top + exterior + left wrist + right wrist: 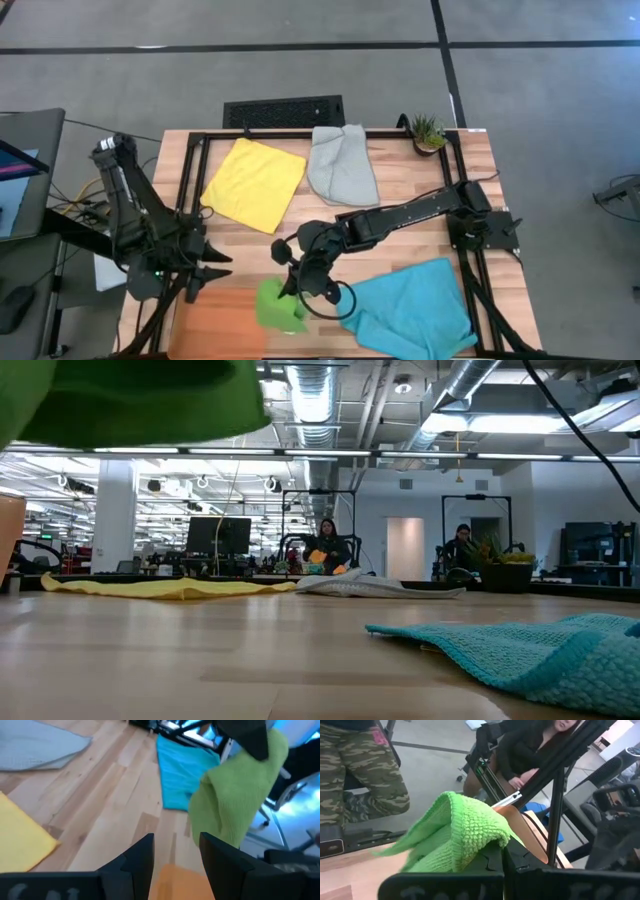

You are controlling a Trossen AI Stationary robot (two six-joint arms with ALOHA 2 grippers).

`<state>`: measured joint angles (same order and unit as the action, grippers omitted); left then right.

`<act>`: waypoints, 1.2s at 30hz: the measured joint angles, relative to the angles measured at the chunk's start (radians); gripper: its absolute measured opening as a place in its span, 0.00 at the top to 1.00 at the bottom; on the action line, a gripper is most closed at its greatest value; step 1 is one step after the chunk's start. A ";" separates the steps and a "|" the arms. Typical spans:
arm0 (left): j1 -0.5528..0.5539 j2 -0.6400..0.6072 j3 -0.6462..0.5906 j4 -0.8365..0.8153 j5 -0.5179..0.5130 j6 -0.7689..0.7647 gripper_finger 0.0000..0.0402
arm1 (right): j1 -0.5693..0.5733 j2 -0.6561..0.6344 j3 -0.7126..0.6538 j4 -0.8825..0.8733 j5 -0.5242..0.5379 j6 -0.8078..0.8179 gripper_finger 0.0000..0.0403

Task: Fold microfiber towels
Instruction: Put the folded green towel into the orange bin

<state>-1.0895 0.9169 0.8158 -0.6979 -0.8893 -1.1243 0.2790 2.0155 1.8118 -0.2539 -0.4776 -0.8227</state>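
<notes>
From overhead, the right gripper (297, 287) reaches across the wooden table (400, 245) and holds the green towel (278, 306) bunched at the front edge, beside the orange tray (215, 322); the left gripper (205, 275) moves with its fingers apart near the tray's far corner. The same view alone lays out all four cloths: the yellow towel (255, 183) flat at the back, the light grey towel (342, 165) next to it, the turquoise towel (415, 308) rumpled at the front right, and a small potted plant (428, 132) at the back corner. At table height, the green towel (130, 400) hangs clear of the surface across the top corner, while the yellow towel (165, 588), the grey towel (375, 587) and the turquoise towel (530, 650) lie low; people sit in the room beyond. The left wrist camera looks past its spread fingers (140, 857) at the green towel (235, 800) dangling above the tray's edge (180, 880). The right wrist camera shows its jaws pressed shut on the green towel (462, 837), with a person seated behind the frame.
</notes>
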 joint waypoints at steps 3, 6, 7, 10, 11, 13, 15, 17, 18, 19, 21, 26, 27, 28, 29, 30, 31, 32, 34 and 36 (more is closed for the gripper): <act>0.050 0.004 0.000 0.071 0.055 0.103 0.63 | 0.000 0.000 0.000 0.000 0.000 0.000 1.00; 0.124 0.021 0.000 0.163 0.137 0.227 0.63 | 0.000 0.000 0.000 0.000 -0.001 0.000 1.00; 0.150 0.028 0.000 0.192 0.179 0.269 0.63 | 0.000 0.000 0.000 0.000 -0.001 0.000 1.00; 0.223 0.053 0.000 0.279 0.292 0.397 0.63 | 0.000 0.000 0.000 0.000 -0.001 0.000 1.00; 0.244 0.060 0.000 0.302 0.329 0.448 0.63 | 0.000 0.000 0.000 -0.001 -0.001 0.000 1.00; 0.284 0.065 0.000 0.347 0.404 0.534 0.63 | 0.001 0.000 0.000 -0.006 -0.002 0.000 1.00; 0.321 0.066 0.000 0.374 0.459 0.586 0.63 | 0.001 0.000 0.000 -0.008 -0.003 0.000 1.00; 0.362 0.065 0.000 0.381 0.489 0.616 0.63 | 0.001 0.000 0.000 -0.009 -0.003 0.000 1.00; 0.381 0.065 0.000 0.378 0.501 0.628 0.63 | 0.001 0.000 0.000 -0.009 -0.004 0.000 1.00; 0.399 0.065 0.000 0.378 0.524 0.642 0.63 | 0.002 0.000 0.000 -0.010 -0.004 0.000 1.00; 0.432 0.066 0.000 0.381 0.585 0.660 0.63 | 0.002 0.000 0.000 -0.012 -0.004 0.000 1.00; 0.523 0.096 0.000 0.429 0.762 0.719 0.63 | 0.002 0.000 0.000 -0.016 -0.004 -0.023 1.00; 0.540 0.104 0.000 0.455 0.804 0.727 0.63 | 0.002 0.000 0.000 -0.016 -0.005 -0.024 1.00; 0.558 0.114 0.001 0.468 0.841 0.735 0.63 | 0.002 0.000 0.000 -0.016 -0.005 -0.024 1.00; 0.574 0.122 0.000 0.466 0.879 0.737 0.63 | 0.002 0.000 0.000 -0.016 -0.005 -0.024 1.00; 0.587 0.128 -0.001 0.464 0.915 0.737 0.63 | 0.002 0.000 0.000 -0.016 -0.005 -0.024 1.00; 0.599 0.135 -0.001 0.474 0.948 0.737 0.63 | 0.002 0.000 0.000 -0.016 -0.005 -0.024 1.00; 0.610 0.141 -0.001 0.484 0.975 0.738 0.63 | 0.002 0.000 0.000 -0.016 -0.004 -0.024 1.00; 0.628 0.151 0.000 0.482 1.010 0.738 0.63 | 0.002 0.000 0.000 -0.017 -0.005 -0.024 1.00; 0.641 0.164 0.000 0.483 1.027 0.737 0.63 | 0.002 0.000 0.000 -0.024 -0.005 -0.024 1.00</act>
<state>-0.4482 1.0806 0.8154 -0.2154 0.1373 -0.3870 0.2810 2.0155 1.8118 -0.2783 -0.4823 -0.8467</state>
